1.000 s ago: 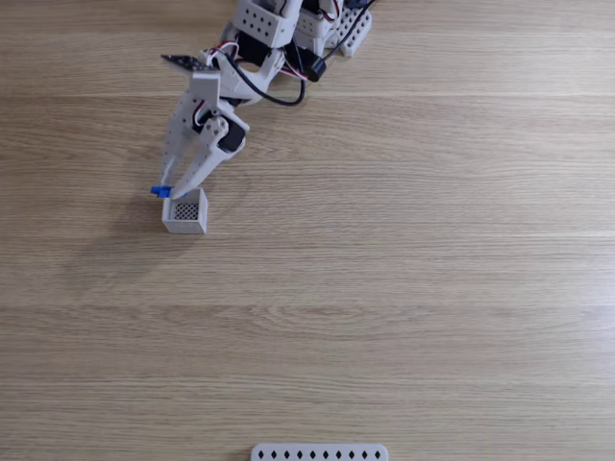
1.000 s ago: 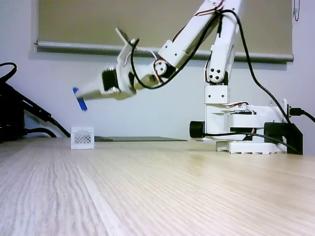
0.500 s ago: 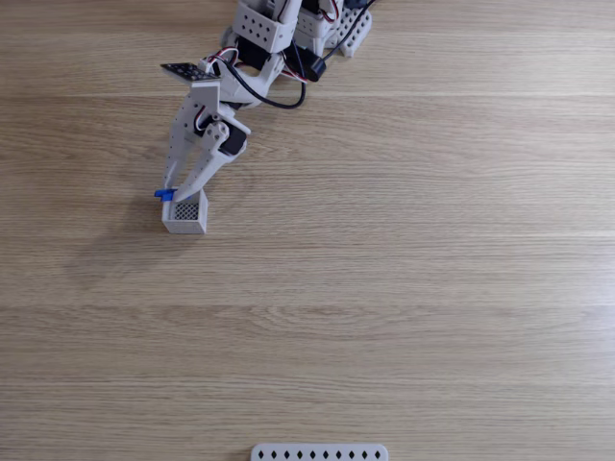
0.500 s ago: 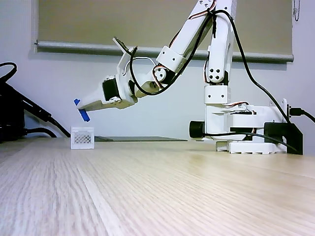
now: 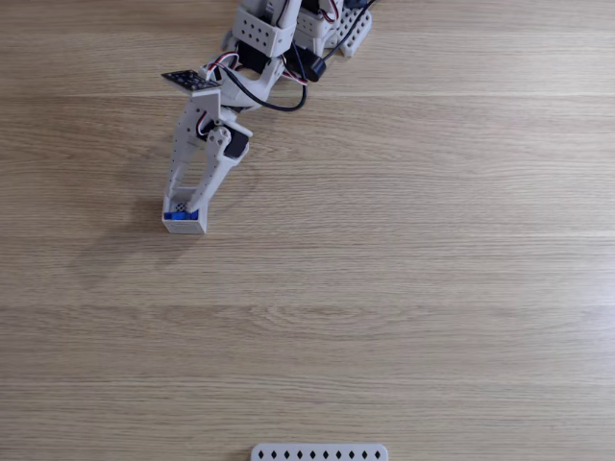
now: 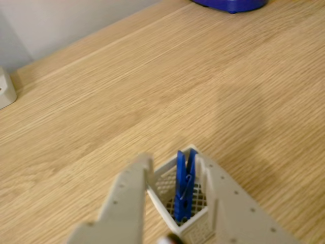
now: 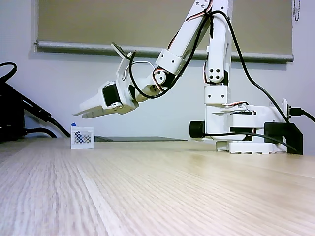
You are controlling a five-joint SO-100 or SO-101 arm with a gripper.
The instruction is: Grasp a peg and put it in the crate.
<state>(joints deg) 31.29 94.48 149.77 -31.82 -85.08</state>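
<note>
One wooden table point(image 5: 432, 250) carries everything, and the crate serves as the landmark for the rest. On it, well off to the right of the crate in a fixed view, stands the white arm point(image 7: 216, 59) on its base, reaching up and then bending down toward the crate, with black cables looping along it.

At the bottom edge of a fixed view, well apart from the crate, lies a flat white strip point(image 5: 319, 451) with a row of holes.

Above the crate hangs the gripper point(image 7: 84, 113), its tips pointing down and to the left in a fixed view, clear of the crate's rim. In a fixed view from above, the gripper point(image 5: 181, 207) lies over the crate's opening. The wrist view shows its two fingers point(image 6: 127, 198) spread apart on either side of the crate, holding nothing (the jaws stand open, with a clear gap between them).

Below the fingertips sits the crate point(image 7: 82, 138), a small white box with mesh walls; its near wall shows in a fixed view from above point(image 5: 184, 227) and its rim in the wrist view point(image 6: 195, 226).

Inside the crate stands the peg point(image 6: 183, 188), bright blue and roughly upright, leaning against the near wall with its top poking above the rim. From the side a blue tip point(image 7: 73, 124) shows just over the crate's left corner, and from above the peg point(image 5: 181, 215) is a blue patch within the crate's walls.
</note>
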